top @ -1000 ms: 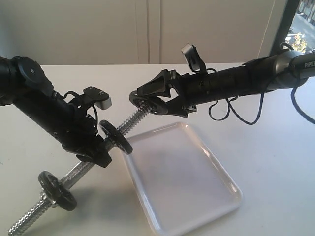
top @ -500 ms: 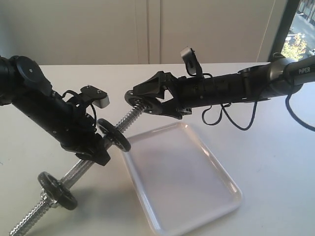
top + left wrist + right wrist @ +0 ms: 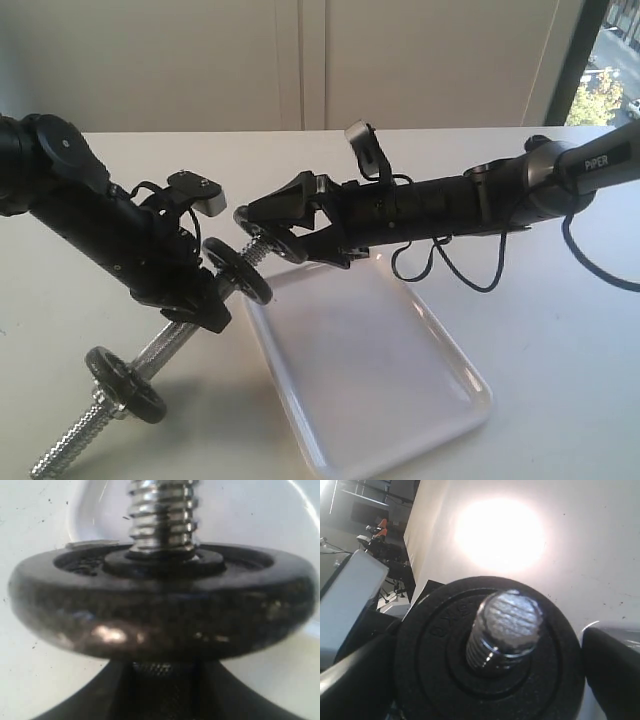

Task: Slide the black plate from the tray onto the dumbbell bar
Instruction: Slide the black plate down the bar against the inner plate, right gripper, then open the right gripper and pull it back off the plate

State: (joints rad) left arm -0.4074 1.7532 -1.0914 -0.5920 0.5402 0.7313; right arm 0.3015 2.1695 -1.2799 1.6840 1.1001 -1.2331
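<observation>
The dumbbell bar slants up over the table, and my left gripper is shut on its knurled middle. Its threaded end pokes through the centre hole of the black plate, which my right gripper is shut on by the rim. In the right wrist view the black plate sits between the two fingers. A worn disc sits on the bar just below the plate, filling the left wrist view above my left gripper. The white tray lies below, with nothing on it.
A second worn disc sits near the bar's lower threaded end, close to the table's front left. The right arm's loose cable hangs above the tray's far edge. A pale wall and a window stand behind the white table.
My right gripper has carried the black plate left and down along the thread, closer to the upper worn disc. The left arm and bar have shifted only slightly.
</observation>
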